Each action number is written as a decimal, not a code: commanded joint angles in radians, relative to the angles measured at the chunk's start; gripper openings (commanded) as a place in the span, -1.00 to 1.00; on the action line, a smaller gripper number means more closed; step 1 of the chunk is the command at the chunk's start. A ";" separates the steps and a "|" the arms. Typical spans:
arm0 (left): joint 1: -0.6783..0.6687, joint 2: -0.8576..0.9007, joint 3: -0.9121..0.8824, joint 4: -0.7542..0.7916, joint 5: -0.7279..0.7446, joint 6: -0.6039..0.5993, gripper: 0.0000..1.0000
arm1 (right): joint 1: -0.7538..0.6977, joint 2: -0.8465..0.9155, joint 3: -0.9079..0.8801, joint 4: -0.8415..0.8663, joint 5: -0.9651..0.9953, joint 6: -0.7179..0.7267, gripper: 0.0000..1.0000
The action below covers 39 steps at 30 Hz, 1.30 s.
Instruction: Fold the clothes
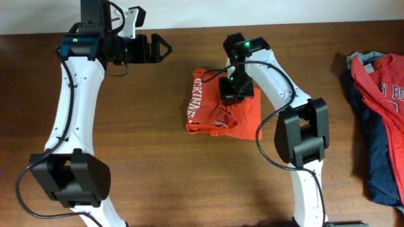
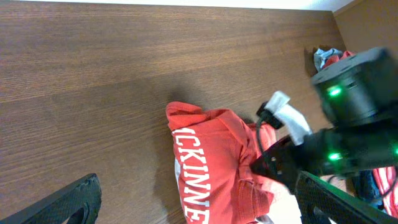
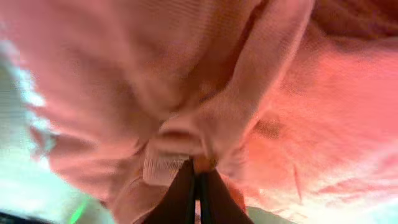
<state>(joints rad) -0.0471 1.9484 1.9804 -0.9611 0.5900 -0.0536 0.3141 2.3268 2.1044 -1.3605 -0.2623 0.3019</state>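
The right gripper (image 3: 198,183), fingers pressed nearly together, seems to pinch a fold of the orange-red cotton T-shirt with white block lettering (image 1: 214,116), which lies bunched in the middle of the brown wooden table (image 1: 158,157). Farther back, the left gripper (image 1: 162,48) hovers with fingers spread. A heap of red and navy garments (image 1: 379,107) lies at the right edge.

I count two arms: left arm (image 1: 76,94), right arm (image 1: 278,79). One table (image 1: 158,164). One orange-red T-shirt (image 1: 214,120). At the right edge I make out three more garments: one red shirt (image 1: 386,85), one navy garment (image 1: 380,167), one grey garment (image 1: 361,58).
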 commanded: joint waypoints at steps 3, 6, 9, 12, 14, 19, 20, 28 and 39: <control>0.000 -0.002 0.005 -0.002 -0.011 0.002 0.99 | -0.055 -0.042 0.224 -0.135 -0.014 -0.059 -0.92; 0.000 -0.002 0.005 -0.002 -0.011 0.002 0.99 | -0.114 -0.043 0.339 -0.254 -0.013 -0.062 -0.92; 0.000 -0.002 0.005 -0.002 -0.011 0.002 0.99 | -0.185 -0.043 0.395 -0.339 0.025 -0.075 -0.92; 0.000 -0.002 0.005 -0.002 -0.011 0.002 0.99 | -0.259 -0.052 0.380 -0.339 0.020 -0.088 -0.93; 0.000 -0.002 0.005 -0.002 -0.012 0.002 0.99 | -0.307 -0.052 0.341 -0.338 0.044 -0.088 -0.92; 0.000 -0.002 0.005 -0.002 -0.034 0.002 0.99 | -0.370 -0.047 0.192 -0.310 0.084 -0.088 -0.92; 0.000 -0.002 0.005 -0.001 -0.034 0.002 0.99 | -0.375 -0.047 0.165 -0.303 0.084 -0.088 -0.92; 0.000 -0.002 0.005 -0.001 -0.034 0.002 0.98 | -0.366 -0.047 -0.031 -0.243 0.084 -0.088 -0.48; 0.001 -0.002 0.005 0.004 -0.044 0.006 0.99 | -0.363 -0.048 -0.036 -0.219 0.079 -0.057 0.23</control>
<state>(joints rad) -0.0471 1.9484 1.9804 -0.9615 0.5606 -0.0536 -0.0570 2.2990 2.0754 -1.5906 -0.1848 0.2157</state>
